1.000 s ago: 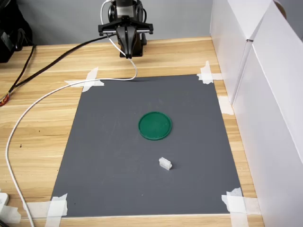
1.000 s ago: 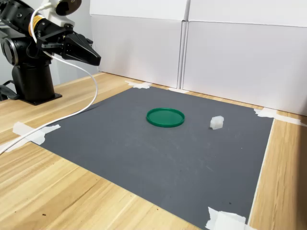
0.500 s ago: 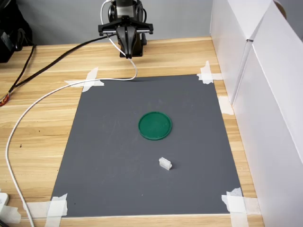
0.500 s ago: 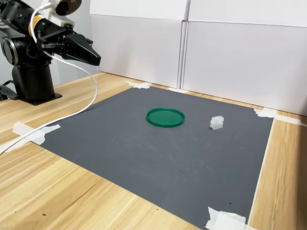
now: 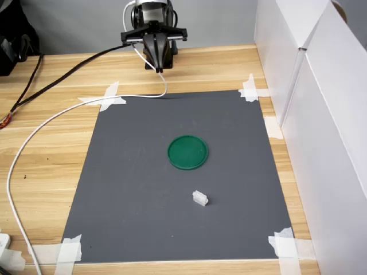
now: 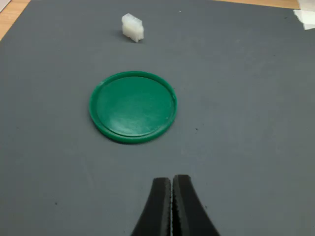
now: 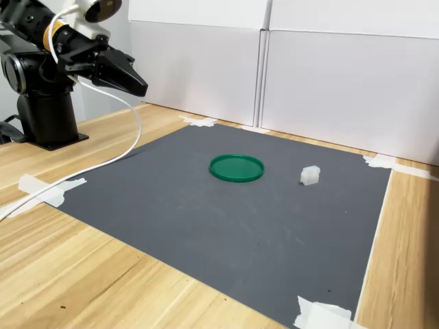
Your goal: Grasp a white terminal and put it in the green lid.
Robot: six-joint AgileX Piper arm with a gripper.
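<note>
The robot's claw is pressed shut and holds nothing, up in the air near the back of the table.

The gripper (image 6: 172, 196) has its two black fingers (image 6: 158, 206) squeezed together with no gap, and it hangs above the wood by the arm's black base (image 7: 44, 110). A white cable (image 5: 34, 134) trails from it across the table (image 5: 51, 172). The green lid (image 5: 188, 152) lies flat near the middle of the gray mat (image 5: 132, 189), well away from the gripper. The white terminal (image 5: 200, 198) sits alone on the mat, near the lid but not touching it, on the side far from the arm. White tape (image 5: 69, 250) holds the mat's corners down.
</note>
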